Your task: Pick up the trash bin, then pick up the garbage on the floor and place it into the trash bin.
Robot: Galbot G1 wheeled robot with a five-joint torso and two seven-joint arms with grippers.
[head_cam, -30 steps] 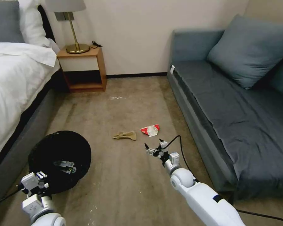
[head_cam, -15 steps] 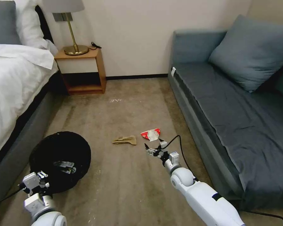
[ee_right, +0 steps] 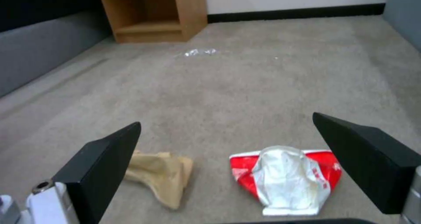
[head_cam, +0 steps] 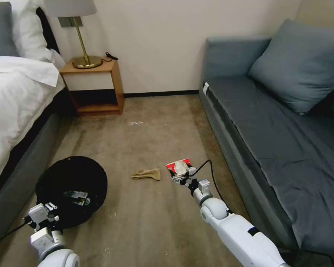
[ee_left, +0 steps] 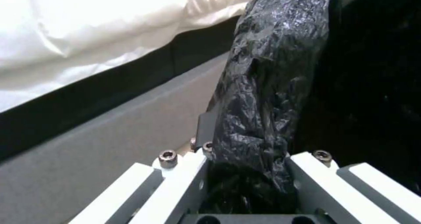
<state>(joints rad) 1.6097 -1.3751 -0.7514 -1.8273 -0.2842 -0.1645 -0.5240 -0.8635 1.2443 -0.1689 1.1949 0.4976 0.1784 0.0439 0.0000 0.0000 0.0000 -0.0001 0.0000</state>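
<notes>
- While the left gripper is clamping the trash bin rim, the right gripper is hanging spread above the red-and-white wrapper.
- Beside it, the tan paper is lying.
- The wrapper is looking light and crushable; I'd pinch its raised white crumple.

trash bin: glossy crinkled black plastic | carpet: matt, rough | nightstand: smooth wood

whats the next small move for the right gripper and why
Probably lower the right gripper straight onto the red-and-white wrapper: its fingers stand open with the wrapper on the carpet between them, apart from the tan paper. The left gripper is clamped on the trash bin rim.
</notes>
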